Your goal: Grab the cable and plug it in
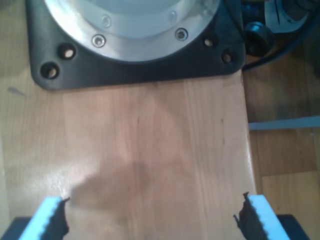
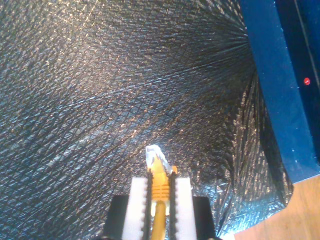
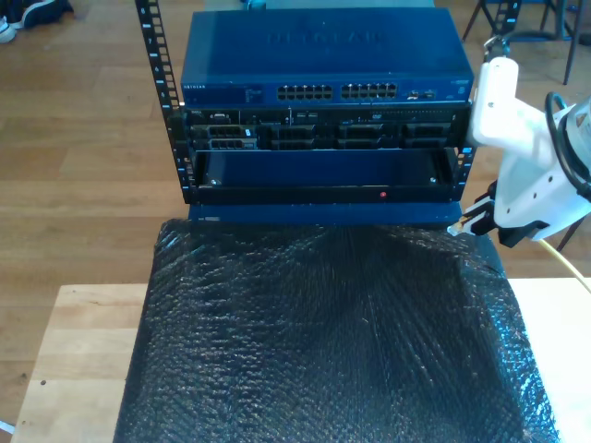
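Observation:
My second gripper [image 2: 160,181] is shut on the cable [image 2: 160,194], a yellow lead whose clear plug [image 2: 153,154] sticks out past the white pads [image 2: 138,200]. It hangs over a black textured mat [image 2: 100,100], beside the blue switch casing [image 2: 280,100]. In the exterior view this gripper [image 3: 464,225] sits at the right, just in front of the rack's lower right corner, and the cable [image 3: 565,257] trails off behind it. The switch's port row [image 3: 337,92] is higher up and farther back. My first gripper [image 1: 153,211] is open over bare wood, holding nothing.
A blue network switch [image 3: 319,55] tops a black rack [image 3: 314,157] at the back. The black mat [image 3: 323,332] covers most of the wooden table [image 3: 74,341]. An arm's black base plate [image 1: 135,65] stands on the wood [image 1: 150,140] ahead of my first gripper.

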Available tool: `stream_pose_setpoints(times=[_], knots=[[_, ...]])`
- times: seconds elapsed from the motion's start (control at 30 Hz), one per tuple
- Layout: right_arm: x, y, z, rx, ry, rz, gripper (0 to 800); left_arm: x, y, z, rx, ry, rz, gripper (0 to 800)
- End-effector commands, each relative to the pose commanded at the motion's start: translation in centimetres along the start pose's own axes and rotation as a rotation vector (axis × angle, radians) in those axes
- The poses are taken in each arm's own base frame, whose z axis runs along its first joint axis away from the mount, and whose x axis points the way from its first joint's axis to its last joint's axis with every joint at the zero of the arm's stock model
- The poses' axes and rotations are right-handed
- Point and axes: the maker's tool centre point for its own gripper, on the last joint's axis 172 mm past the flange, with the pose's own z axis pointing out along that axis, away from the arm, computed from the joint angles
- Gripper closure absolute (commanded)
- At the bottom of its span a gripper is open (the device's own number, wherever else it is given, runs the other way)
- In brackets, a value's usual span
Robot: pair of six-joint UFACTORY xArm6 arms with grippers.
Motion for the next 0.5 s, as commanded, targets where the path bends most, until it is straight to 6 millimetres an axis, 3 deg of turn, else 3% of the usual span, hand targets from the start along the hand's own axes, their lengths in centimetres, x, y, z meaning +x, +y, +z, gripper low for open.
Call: stream_pose_setpoints(times=[0.23,0.5], knots=[[0.8,1.8,-0.9,-0.066,0.018,-0.007,800,-1.1,-0.5,1.5,0.016,-0.051,0.042,0],[0.8,3.2,-0.9,-0.130,0.028,-0.008,800,0.3,-1.4,3.2,0.055,0.039,0.027,0]])
